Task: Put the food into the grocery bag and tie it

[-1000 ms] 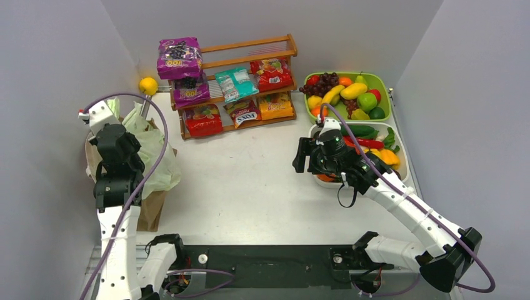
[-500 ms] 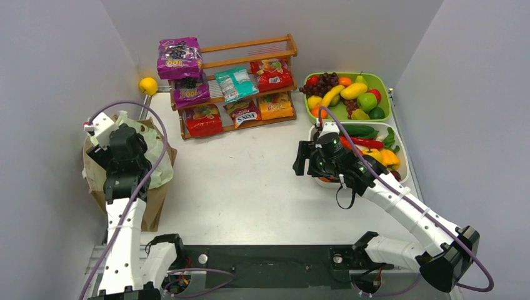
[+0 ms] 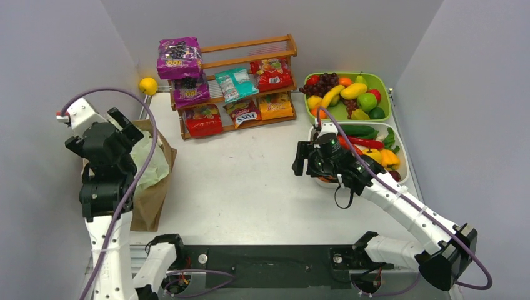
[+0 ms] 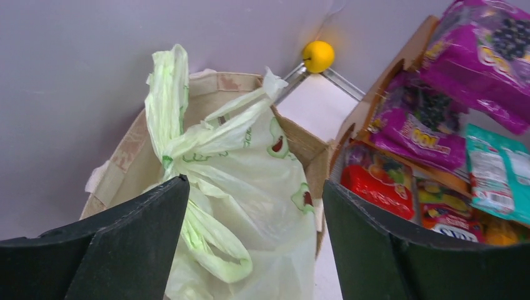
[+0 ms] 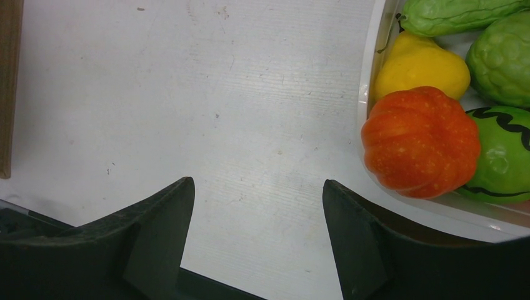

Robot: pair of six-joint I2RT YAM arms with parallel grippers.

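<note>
Step in hand, as judged: tying the bag's handles.

The left gripper (image 4: 255, 184) stands wide open with nothing held. Directly below and ahead of it is the pale green translucent plastic grocery bag (image 4: 237, 156), slumped inside the stiff brown paper bag (image 4: 134, 147). Its loop handles are bunched together. Whether any food lies inside cannot be told.

The right gripper (image 5: 256, 182) is also well open and empty, hovering over bare desk (image 5: 250, 94). Just to its right an orange ribbed toy pumpkin (image 5: 420, 142) sits in the white tray (image 5: 373, 69).

Next move, as judged: bring the left gripper back down to the bag's handles, the right one staying put. The bag's mouth will need tying shut.

Change noted: a second ago the left gripper was shut low over the bag. It has since opened and drawn up and back, and the bag has settled lower. The right gripper is unchanged.
</note>
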